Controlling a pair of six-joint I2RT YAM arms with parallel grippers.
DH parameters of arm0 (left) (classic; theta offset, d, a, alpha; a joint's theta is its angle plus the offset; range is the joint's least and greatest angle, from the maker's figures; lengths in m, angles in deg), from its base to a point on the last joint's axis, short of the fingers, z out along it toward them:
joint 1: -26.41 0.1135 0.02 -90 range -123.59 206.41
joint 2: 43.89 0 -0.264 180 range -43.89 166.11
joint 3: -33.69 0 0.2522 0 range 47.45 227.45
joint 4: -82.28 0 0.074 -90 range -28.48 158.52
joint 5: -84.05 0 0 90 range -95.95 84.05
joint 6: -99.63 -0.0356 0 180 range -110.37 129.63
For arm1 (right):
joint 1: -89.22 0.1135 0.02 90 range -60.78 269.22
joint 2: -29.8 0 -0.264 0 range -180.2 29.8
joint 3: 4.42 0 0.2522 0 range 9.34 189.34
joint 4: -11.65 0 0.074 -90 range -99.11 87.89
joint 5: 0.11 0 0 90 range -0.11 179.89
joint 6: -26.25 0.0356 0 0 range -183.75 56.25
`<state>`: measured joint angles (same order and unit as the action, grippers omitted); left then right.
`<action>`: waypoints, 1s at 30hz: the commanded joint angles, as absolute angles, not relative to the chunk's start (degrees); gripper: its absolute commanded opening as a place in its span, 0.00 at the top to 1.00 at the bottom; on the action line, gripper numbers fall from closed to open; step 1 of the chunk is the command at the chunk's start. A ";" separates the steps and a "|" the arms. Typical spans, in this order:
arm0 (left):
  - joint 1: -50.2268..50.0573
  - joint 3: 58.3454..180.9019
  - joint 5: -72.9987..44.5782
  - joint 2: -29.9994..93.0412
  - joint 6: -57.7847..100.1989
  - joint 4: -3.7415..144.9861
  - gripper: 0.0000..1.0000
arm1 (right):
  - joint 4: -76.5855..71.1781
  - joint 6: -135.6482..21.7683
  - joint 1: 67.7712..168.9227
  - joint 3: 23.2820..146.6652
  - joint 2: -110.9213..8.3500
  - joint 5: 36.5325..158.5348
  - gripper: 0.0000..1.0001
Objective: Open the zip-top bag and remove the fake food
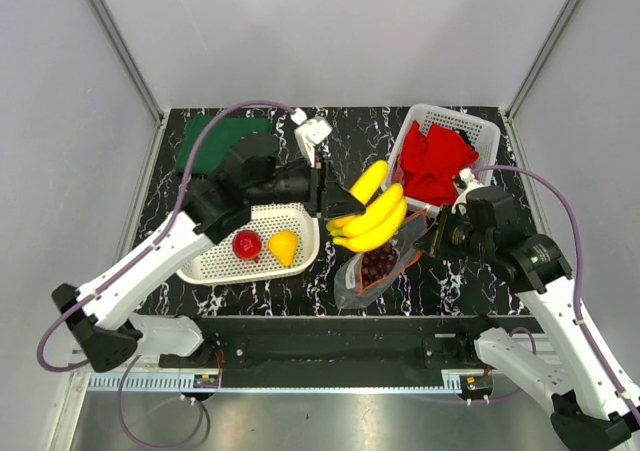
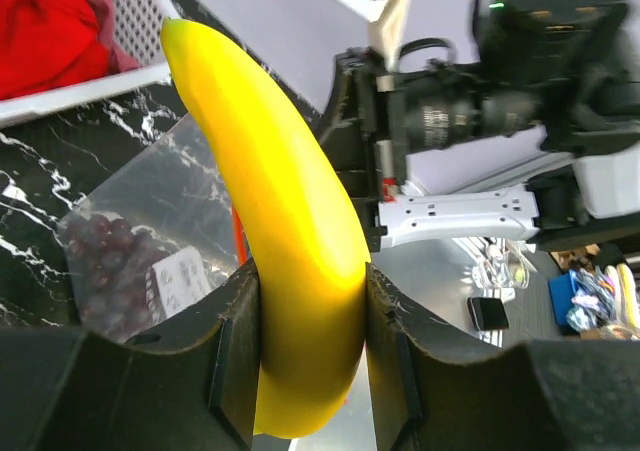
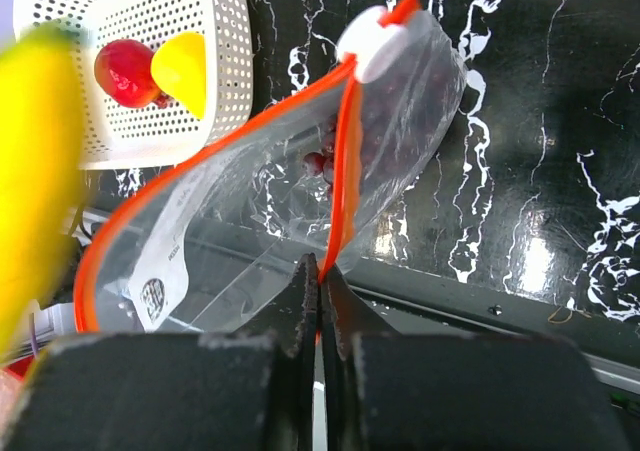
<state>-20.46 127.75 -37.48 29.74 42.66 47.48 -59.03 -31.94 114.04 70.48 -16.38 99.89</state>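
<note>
Our left gripper is clamped on the banana bunch, just above the zip-top bag. Our right gripper is closed tight on the bag's orange strip. Beyond the fingers, the grape cluster lies inside. The bag's white label seems printed, but we cannot read it.

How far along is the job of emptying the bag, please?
Done: the bag is open, and the apple and pear lie in the white basket. In hand: the left claw grips the bananas, out of the bag, while the right claw pinches its orange rim. Left: the grapes, inside it.
</note>
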 commanded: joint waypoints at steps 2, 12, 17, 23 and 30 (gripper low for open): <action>-18.76 127.53 -29.72 18.27 38.38 45.79 1.00 | -58.97 -31.76 114.36 69.98 -16.96 97.19 1.00; -14.46 117.43 12.92 8.33 36.25 27.74 1.00 | -61.70 -33.17 114.36 73.50 -16.96 94.82 1.00; -12.44 110.05 30.95 3.15 43.28 25.45 0.99 | -62.05 -33.26 114.36 74.11 -17.23 94.99 1.00; -10.15 103.10 37.38 3.75 46.10 25.45 1.00 | -61.96 -33.26 114.36 74.03 -17.05 95.25 1.00; -8.04 93.34 39.30 5.86 49.26 31.42 1.00 | -60.82 -32.90 114.27 74.11 -17.58 96.22 1.00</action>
<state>-8.70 97.76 33.84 5.37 46.77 25.41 -62.01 -32.42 114.04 71.80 -17.21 96.53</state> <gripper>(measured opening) 0.416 0.009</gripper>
